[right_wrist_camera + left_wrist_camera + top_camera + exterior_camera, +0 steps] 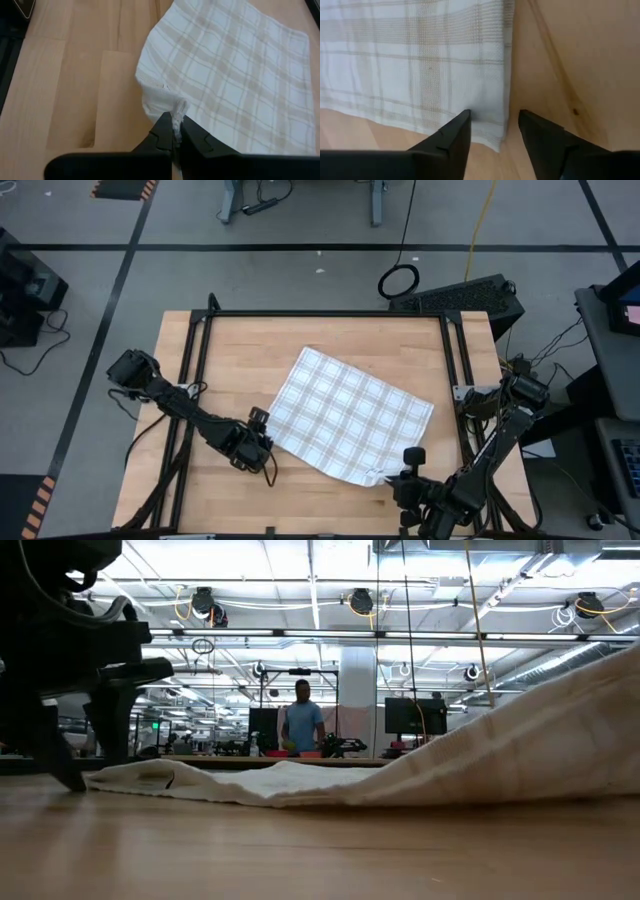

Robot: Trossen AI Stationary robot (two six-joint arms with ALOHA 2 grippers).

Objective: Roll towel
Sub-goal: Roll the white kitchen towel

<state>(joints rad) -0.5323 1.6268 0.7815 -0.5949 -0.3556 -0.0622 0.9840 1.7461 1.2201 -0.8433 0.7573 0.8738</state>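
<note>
The white plaid towel (350, 415) lies spread at a slant on the wooden table (240, 350). My left gripper (495, 125) is open at the towel's left corner (490, 135), pointing steeply down. One finger (452, 137) is over the cloth and the other (540, 137) over bare wood. Whether they touch the cloth, I cannot tell. In the low view this gripper (90, 755) stands at the low left end of the towel (300, 780). My right gripper (175, 132) is shut on the towel's near corner (375, 475), close to the table's near right side. My right gripper pinches the towel's near corner (177, 111) between its two fingers, where the cloth is bunched into a small peak. The fingers come slanting down from the near right. The corner is raised off the wood, and the towel (235, 65) near it slopes up towards it.
Black frame rails (200, 340) run along the table's left, far and right sides. Bare wood shows at the far left and along the near edge (320, 505). Beyond the table, a person (302, 720) stands far off in the room.
</note>
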